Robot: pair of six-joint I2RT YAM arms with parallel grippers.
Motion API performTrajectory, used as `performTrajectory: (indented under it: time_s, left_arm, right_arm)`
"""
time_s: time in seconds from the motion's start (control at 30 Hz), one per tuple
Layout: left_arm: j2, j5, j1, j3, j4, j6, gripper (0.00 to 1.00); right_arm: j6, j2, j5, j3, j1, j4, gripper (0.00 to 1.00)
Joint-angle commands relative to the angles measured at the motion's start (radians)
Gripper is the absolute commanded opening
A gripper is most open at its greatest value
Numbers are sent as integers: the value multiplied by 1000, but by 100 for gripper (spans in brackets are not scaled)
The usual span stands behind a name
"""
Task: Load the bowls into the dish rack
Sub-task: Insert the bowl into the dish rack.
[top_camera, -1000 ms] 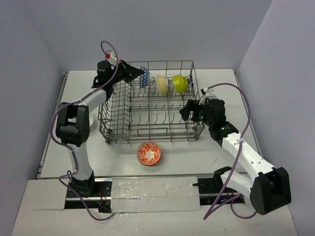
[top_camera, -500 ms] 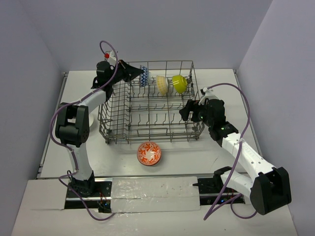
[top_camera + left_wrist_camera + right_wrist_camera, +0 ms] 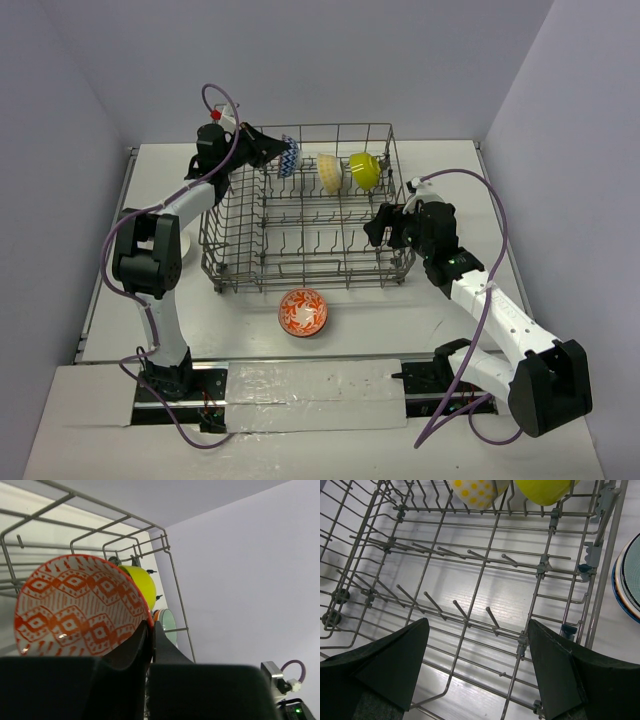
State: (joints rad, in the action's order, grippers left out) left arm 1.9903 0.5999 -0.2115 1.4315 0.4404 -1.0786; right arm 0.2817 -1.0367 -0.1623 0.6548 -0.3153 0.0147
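Left wrist: bowl pinched by its rim

We see the left gripper [image 3: 150,639] closed tight on the rim of a patterned bowl [image 3: 80,605], which stands on edge ahead of it, rack [image 3: 300,230] wires behind, a lime bowl [image 3: 142,587] just beyond. The right gripper [image 3: 476,630] gapes wide and empty, the rack floor directly below it.

One dish rack [image 3: 300,272], five bowls that can be counted, two arms.
Along the dish rack's far side are three bowls: one blue-and-white zigzag bowl [image 3: 290,157], one pale yellow dotted bowl [image 3: 330,172] and one lime bowl [image 3: 365,170]. One orange patterned bowl [image 3: 302,312] lies in front of the rack. Just right of the rack is one teal-lined bowl [image 3: 630,575]; whether more are stacked under it cannot be told. One left arm [image 3: 150,250] and one right arm [image 3: 485,300] flank the rack.
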Motion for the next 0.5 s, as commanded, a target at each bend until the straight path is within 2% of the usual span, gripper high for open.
performTrajectory:
  time_s: [0.0,0.3,0.47]
  left_arm:
    - [128,35,38,-74,-69,14,1]
    - [99,23,27,-63,-72,29,0]
    - [74,-40,9,-62,-77,14,0]
  right_arm:
    - [-15,10,0,39,-10,31,87]
    - [-16,14,1,40,-10,30,87]
    - [-18,20,-2,42,-10,28,87]
